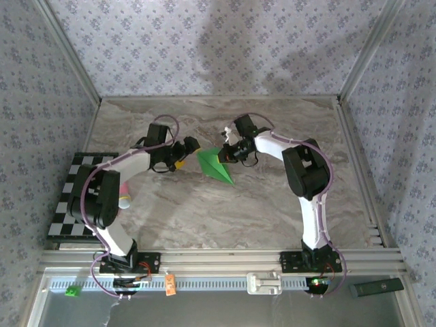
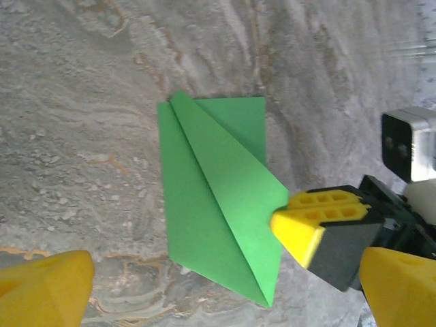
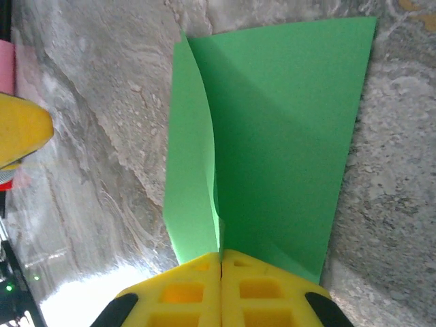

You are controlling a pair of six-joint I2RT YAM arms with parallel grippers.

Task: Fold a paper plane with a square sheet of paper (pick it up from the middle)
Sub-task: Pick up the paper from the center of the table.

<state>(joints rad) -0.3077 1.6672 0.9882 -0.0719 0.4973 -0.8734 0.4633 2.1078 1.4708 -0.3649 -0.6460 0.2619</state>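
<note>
Marble tabletop [image 1: 272,218]; paper plane [image 1: 214,165], tip near-right

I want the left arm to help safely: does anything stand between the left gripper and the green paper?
Nothing visible does. Only bare table lies between the open left gripper and the paper; the right gripper pinches its opposite side.

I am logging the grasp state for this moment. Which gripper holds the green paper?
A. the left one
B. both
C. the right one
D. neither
C: the right gripper is shut on the edge of the paper, while the left gripper is open and has not closed on it.
</note>
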